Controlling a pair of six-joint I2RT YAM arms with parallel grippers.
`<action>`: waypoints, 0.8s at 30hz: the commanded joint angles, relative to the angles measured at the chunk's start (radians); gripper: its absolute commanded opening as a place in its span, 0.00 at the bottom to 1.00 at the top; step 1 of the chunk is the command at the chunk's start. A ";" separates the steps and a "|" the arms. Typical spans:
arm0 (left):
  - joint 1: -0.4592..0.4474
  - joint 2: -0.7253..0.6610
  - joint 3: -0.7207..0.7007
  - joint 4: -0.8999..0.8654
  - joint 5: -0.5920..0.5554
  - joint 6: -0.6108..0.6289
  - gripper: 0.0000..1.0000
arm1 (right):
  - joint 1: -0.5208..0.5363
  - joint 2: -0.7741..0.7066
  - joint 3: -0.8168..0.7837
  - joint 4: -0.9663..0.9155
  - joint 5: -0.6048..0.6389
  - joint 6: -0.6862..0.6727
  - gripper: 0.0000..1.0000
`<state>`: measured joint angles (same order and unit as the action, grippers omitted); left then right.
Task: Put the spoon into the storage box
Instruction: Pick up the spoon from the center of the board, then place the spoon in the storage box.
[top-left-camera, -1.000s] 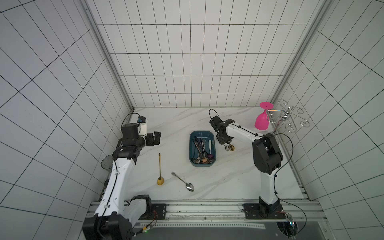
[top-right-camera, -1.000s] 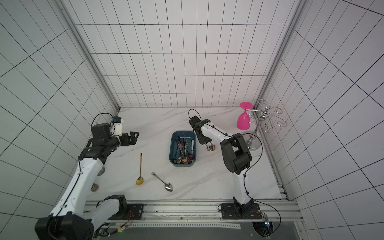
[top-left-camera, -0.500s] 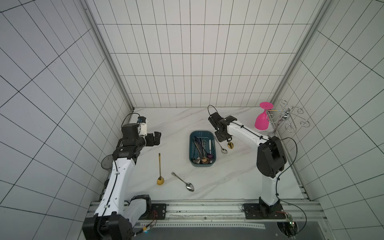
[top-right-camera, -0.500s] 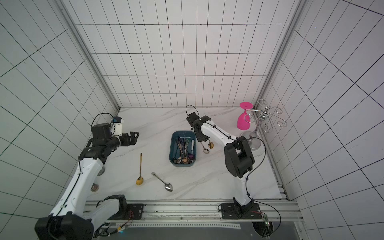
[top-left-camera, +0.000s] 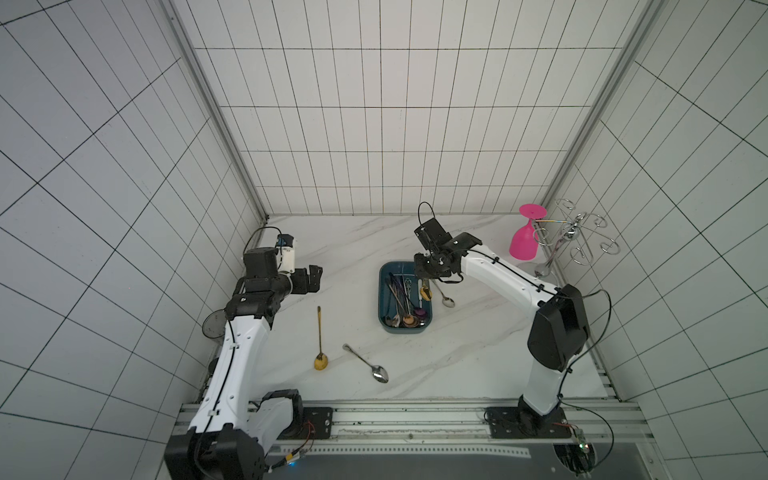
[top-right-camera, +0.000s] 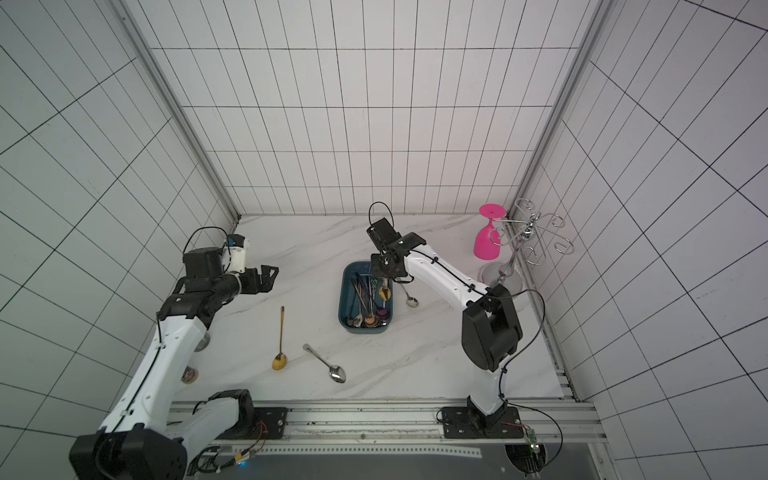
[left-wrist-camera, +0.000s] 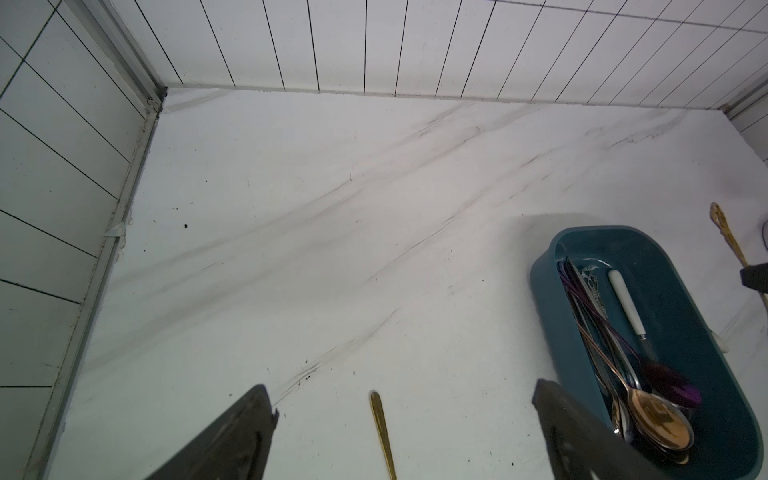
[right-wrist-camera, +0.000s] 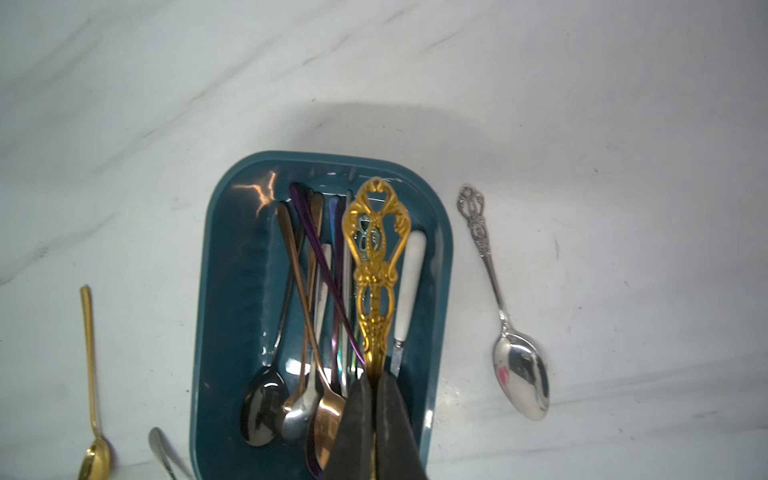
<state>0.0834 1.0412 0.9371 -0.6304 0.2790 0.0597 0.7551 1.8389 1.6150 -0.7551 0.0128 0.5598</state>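
The right gripper (right-wrist-camera: 375, 376) is clenched on an ornate gold filigree spoon (right-wrist-camera: 374, 249), pinching it mid-handle, just below the filigree. That spoon hangs over the dark teal plastic storage box (right-wrist-camera: 216, 291), not yet inside. Its handle runs straight out from the fingers along the box's long axis, with its tip close to the far end wall. From where I stand, letting go looks like all that is left, provided the tip clears that wall.

The left gripper (top-left-camera: 311, 279) stands wide, holding nothing, well apart from the box on the left.

By my count, one spoon is held and three lie loose on the marble. They are a plain gold long-handled spoon (top-left-camera: 319, 332), a plain silver spoon (top-left-camera: 365, 362) and an ornate silver spoon (right-wrist-camera: 496, 291) just beside the box's right wall. Inside the one box the utensils overlap. I make out at least five, but cannot tell exactly.
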 joint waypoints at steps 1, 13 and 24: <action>-0.039 0.008 0.056 -0.110 -0.041 0.110 0.99 | 0.021 0.033 -0.029 0.080 -0.051 0.081 0.00; -0.102 0.051 0.071 -0.456 -0.201 0.279 0.99 | 0.038 0.083 -0.052 0.142 -0.097 0.102 0.23; -0.080 0.027 0.031 -0.372 -0.169 0.222 0.98 | 0.069 -0.035 -0.057 0.063 -0.005 -0.046 0.37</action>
<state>0.0029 1.0893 0.9813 -1.0435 0.0608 0.2798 0.7982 1.8843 1.5799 -0.6582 -0.0395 0.5720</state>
